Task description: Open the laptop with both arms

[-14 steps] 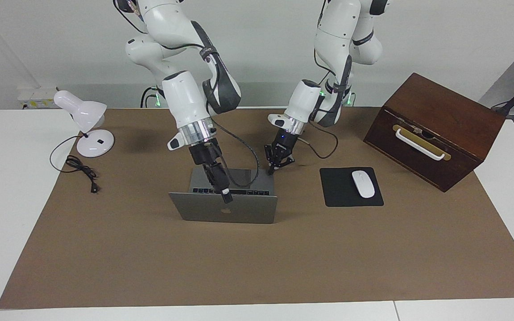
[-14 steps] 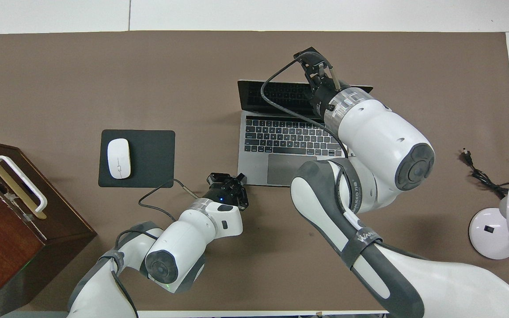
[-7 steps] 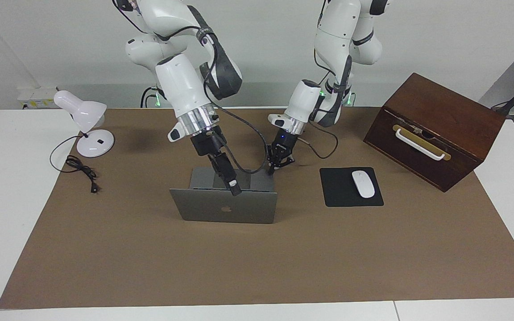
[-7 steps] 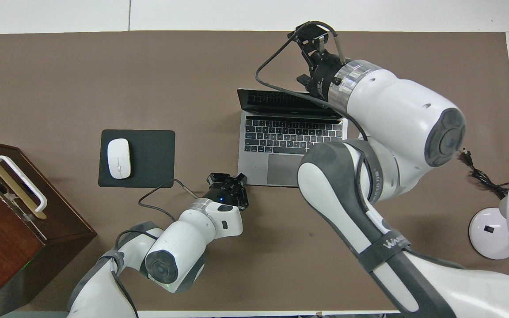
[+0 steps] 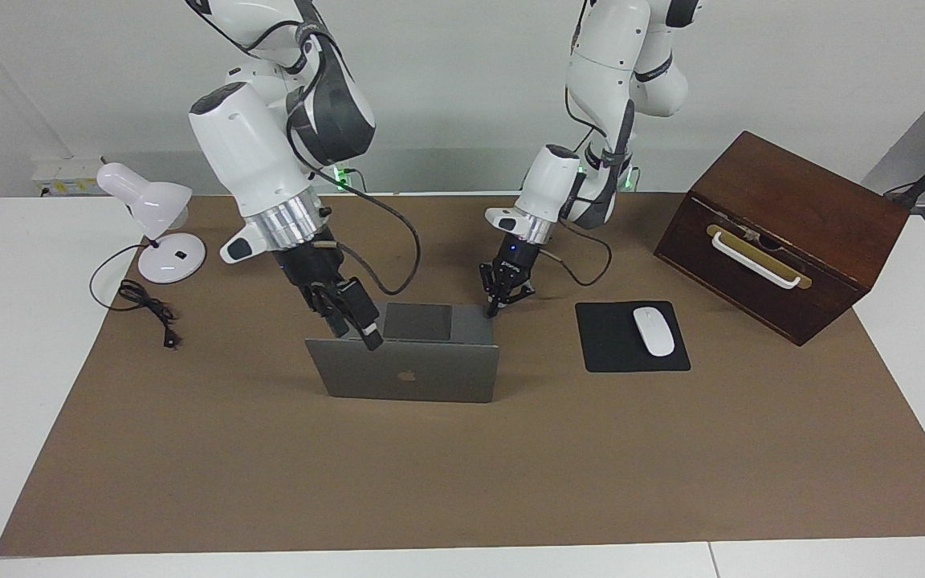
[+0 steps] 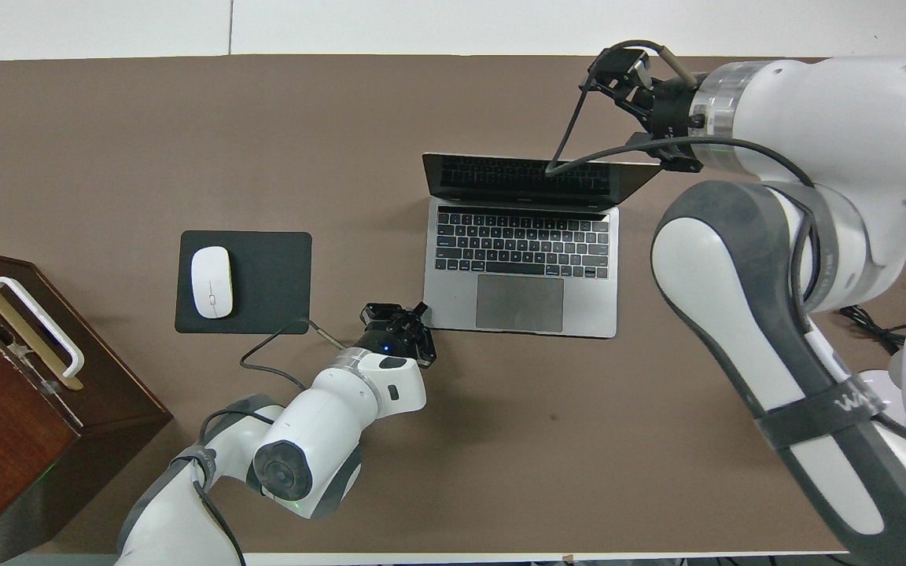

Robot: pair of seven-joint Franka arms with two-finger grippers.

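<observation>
The silver-grey laptop (image 5: 410, 373) stands open on the brown mat, its lid upright with the logo facing away from the robots and its keyboard deck (image 6: 524, 251) bare. My right gripper (image 5: 358, 331) hangs open over the lid's top corner at the right arm's end, holding nothing; from above the right gripper (image 6: 626, 69) shows past that corner. My left gripper (image 5: 494, 308) is shut, its tips down at the deck's corner nearest the robots at the left arm's end. The overhead view also shows the left gripper (image 6: 419, 312) at that corner.
A black mouse pad (image 5: 611, 353) with a white mouse (image 5: 654, 331) lies beside the laptop toward the left arm's end. A tilted brown wooden box (image 5: 784, 233) with a white handle stands past it. A white desk lamp (image 5: 159, 233) and its cable (image 5: 145, 309) sit at the right arm's end.
My right gripper has left the middle of the lid's top edge and swung toward the right arm's end. The lid stands more upright. The left gripper has stayed at the deck corner.
</observation>
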